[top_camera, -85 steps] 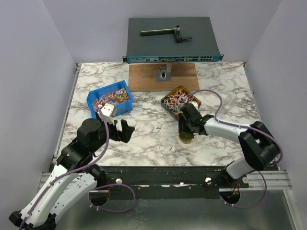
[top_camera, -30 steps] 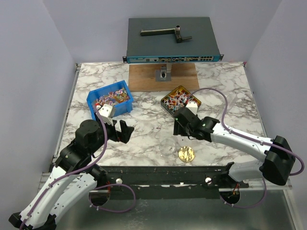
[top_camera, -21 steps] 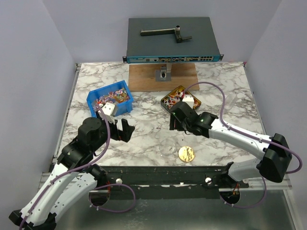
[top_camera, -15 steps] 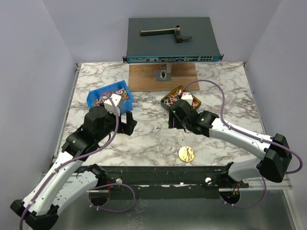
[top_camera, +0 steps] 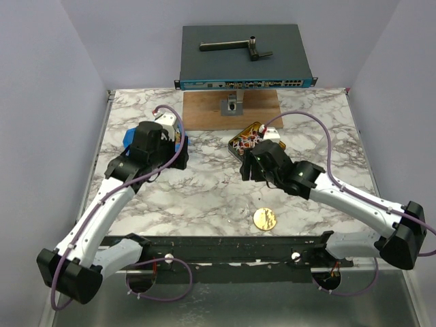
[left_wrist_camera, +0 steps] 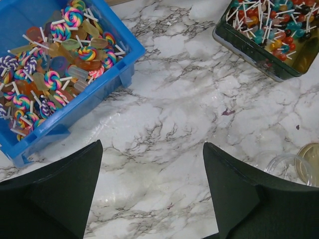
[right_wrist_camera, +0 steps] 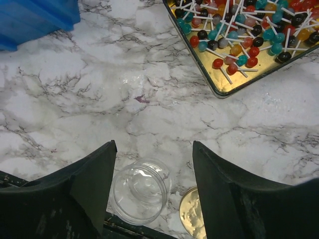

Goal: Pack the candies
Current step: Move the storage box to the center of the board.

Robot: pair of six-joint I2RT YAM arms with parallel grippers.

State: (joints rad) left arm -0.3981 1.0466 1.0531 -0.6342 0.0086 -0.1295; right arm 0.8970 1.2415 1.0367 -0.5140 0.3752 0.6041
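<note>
Current step, as judged: approach for the first pick; no transfer is under way. The candies [left_wrist_camera: 55, 74] are stick lollipops held in two containers. Swirl lollipops fill the blue bin [left_wrist_camera: 99, 102], which sits toward the left edge of the tabletop [top_camera: 204, 197] in its back half. Small ball lollipops fill the tin [right_wrist_camera: 217, 93] near the middle, toward the back edge. The clear jar [right_wrist_camera: 139, 191] stands empty and uncapped close to the near edge, at centre, with the gold lid [top_camera: 264, 219] lying flat just beside it. The left gripper [left_wrist_camera: 152, 144] hangs above bare marble just off the bin's near-right corner, with its jaws spread wide and nothing between them. The right gripper [right_wrist_camera: 154, 143] hangs between the tin and the jar, with its jaws parted and likewise holding nothing. The next move probably calls for shifting one gripper over a container, lowering it into the pile, and closing on a single candy or its stick. Risk: crossed sticks may drag neighbouring pieces out.
</note>
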